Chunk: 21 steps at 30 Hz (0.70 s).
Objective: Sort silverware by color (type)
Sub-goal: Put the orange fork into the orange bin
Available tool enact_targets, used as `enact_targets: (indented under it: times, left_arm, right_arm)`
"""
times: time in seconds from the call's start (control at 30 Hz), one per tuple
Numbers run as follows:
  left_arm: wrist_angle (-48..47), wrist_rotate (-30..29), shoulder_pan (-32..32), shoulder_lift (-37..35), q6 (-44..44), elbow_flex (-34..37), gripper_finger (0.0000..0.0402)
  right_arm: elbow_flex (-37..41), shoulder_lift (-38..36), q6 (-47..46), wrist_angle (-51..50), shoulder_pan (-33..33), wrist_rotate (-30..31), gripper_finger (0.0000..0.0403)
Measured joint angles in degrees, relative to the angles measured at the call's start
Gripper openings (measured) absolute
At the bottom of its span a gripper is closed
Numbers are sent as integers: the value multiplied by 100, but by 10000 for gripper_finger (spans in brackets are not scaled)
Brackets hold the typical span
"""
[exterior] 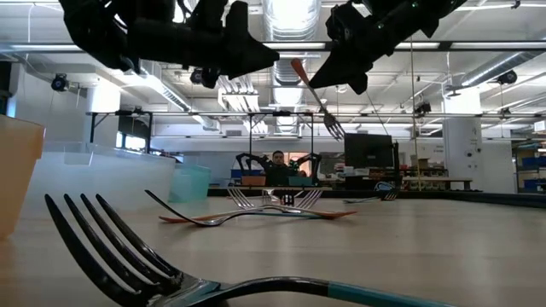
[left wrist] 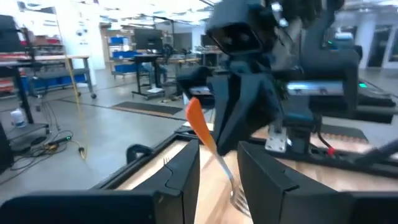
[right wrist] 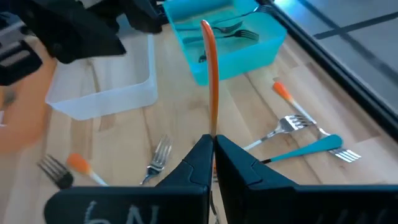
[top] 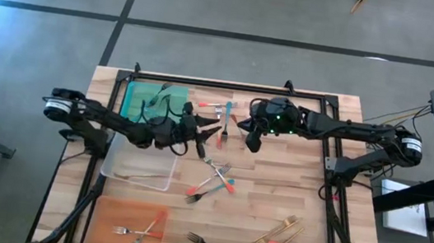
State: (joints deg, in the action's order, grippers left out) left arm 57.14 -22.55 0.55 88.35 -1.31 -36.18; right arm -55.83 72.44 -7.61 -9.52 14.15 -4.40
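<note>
Right gripper (right wrist: 213, 146) hangs above mid-table, fingers clamped on an orange-handled fork (right wrist: 210, 68), tines down, clear of the wood. Left gripper (top: 202, 139) just beside it, fingers apart, empty. Other forks (top: 214, 179) lie scattered on the table (top: 275, 187).

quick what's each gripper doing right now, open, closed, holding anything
Left gripper: open, empty, fingers pointing toward the fork, just short of it.
Right gripper: closed on the orange-handled fork, lifted above the table.

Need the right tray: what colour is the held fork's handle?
Orange-red handle, pinched by the right gripper; right wrist view shows it best.
</note>
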Motion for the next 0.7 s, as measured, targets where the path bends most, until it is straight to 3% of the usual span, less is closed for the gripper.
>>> enact_targets:
  times: [0.1, 0.4, 0.7]
  left_arm:
    - [44, -391, 0, 58, 134, -87, 93]
    - [18, -425, 3, 453, 431, -408, 96]
    - [-112, -433, 36, 558, 323, -516, 151]
  right_arm:
    - [0, 0, 5, 27, -53, 213, 8]
    - [0, 4, 24, 352, -258, 294, 8]
    - [0, 4, 17, 297, -300, 305, 8]
